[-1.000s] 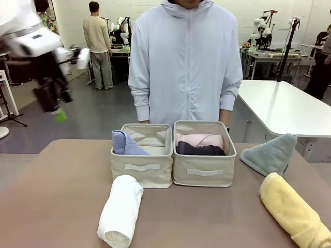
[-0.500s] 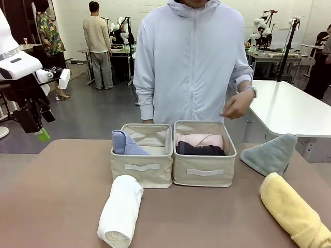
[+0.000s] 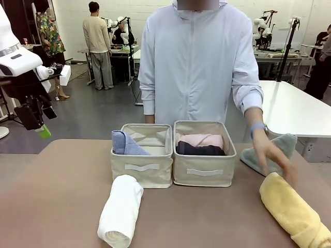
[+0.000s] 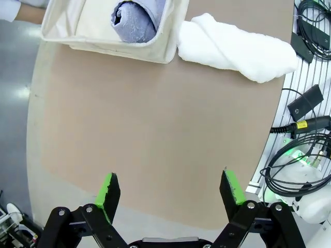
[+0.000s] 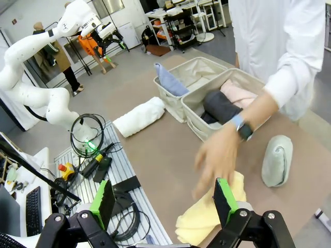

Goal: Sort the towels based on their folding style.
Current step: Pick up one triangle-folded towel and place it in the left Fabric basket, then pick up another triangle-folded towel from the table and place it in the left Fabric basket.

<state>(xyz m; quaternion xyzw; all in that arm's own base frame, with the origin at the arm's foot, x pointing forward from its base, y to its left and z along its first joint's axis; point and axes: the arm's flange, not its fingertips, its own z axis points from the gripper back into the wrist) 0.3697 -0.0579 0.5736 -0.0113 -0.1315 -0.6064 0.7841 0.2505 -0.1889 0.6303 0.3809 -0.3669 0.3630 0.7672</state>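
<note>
Yellow roll (image 3: 292,212) and sage triangle (image 3: 283,142) lie at right end of bench (image 3: 57,196); person's hand (image 3: 274,157), blurred, perhaps touching both. White roll (image 3: 120,209) fronts left bin (image 3: 142,166). Left tool (image 4: 169,182), right tool (image 5: 163,188): fingers apart.

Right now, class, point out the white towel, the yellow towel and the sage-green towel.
white towel (image 3: 121,209), front view, middle of roll
yellow towel (image 3: 293,211), front view, middle of roll
sage-green towel (image 5: 276,160), right wrist view, centre

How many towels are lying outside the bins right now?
3: white roll in front of the left bin, yellow roll at front right, green triangle right of the right bin. None seem hidden.
</note>
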